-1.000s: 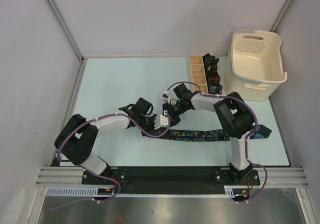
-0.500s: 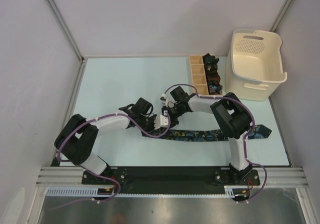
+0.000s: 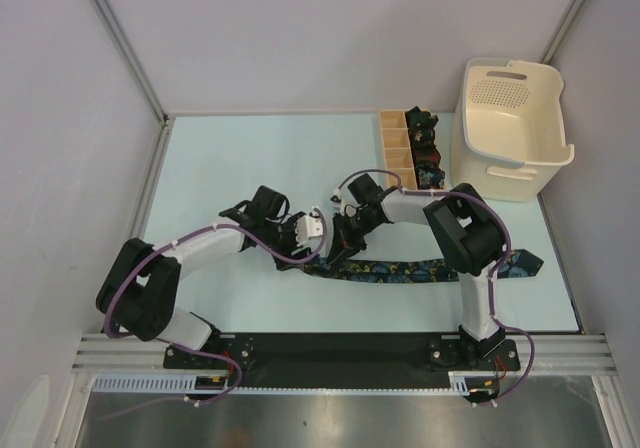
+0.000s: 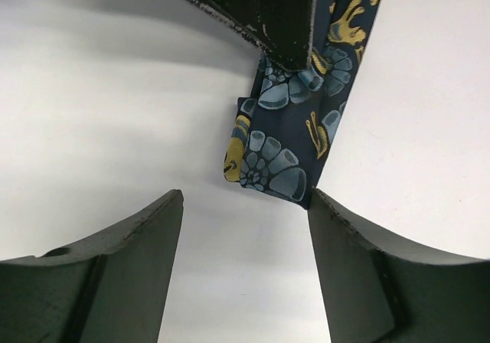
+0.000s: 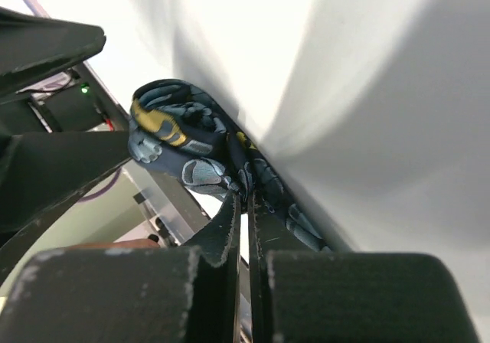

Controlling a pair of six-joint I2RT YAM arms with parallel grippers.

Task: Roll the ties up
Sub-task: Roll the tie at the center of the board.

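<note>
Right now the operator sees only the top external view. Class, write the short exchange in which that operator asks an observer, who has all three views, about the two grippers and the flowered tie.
Operator: From above I cannot tell: is the right gripper closed on the tie?
Observer: Yes. In the right wrist view the right gripper is shut on the flowered tie, with the cloth pinched in it.
Operator: And the left one?
Observer: The left wrist view shows the left gripper open, with nothing between its jaws.
Operator: What shape is the tie in at the grip?
Observer: In the right wrist view it curls into a small loop just past the right gripper's tips.
</note>
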